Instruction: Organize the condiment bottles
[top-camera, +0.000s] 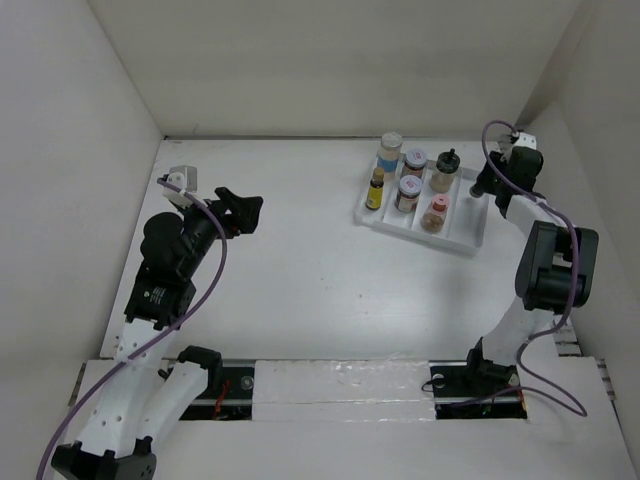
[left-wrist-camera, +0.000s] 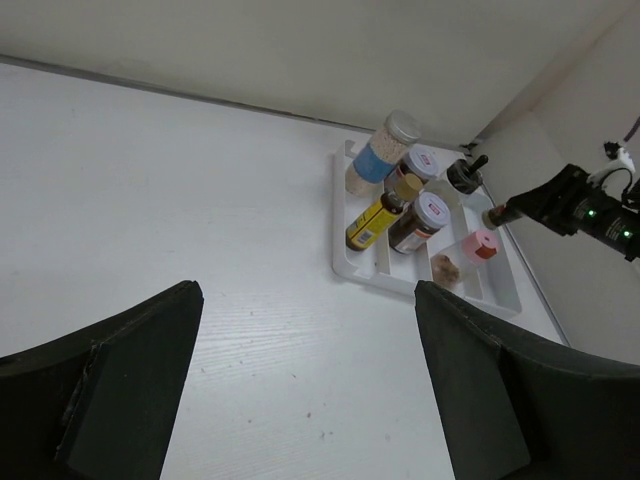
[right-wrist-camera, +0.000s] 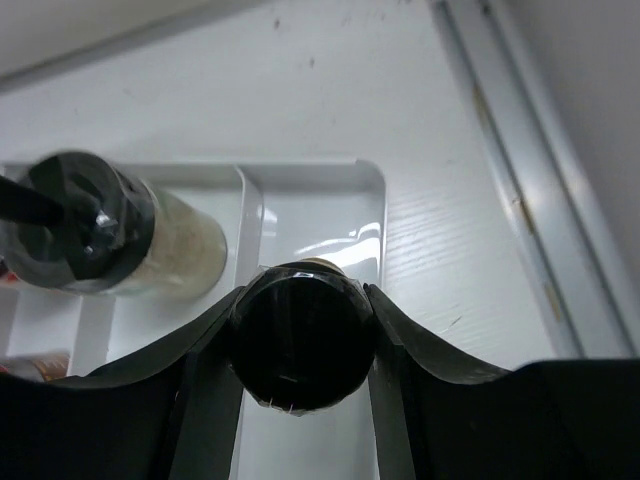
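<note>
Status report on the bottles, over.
Left fingers open, empty. Right fingers shut on black-lidded bottle, over tray's end slot. Black-topped jar in next slot.

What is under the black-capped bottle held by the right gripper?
An end compartment of the white tray, its visible floor bare, beside the grinder-topped jar in the next slot. The black-capped bottle and the right gripper hide the spot directly beneath, so contact cannot be told.
</note>
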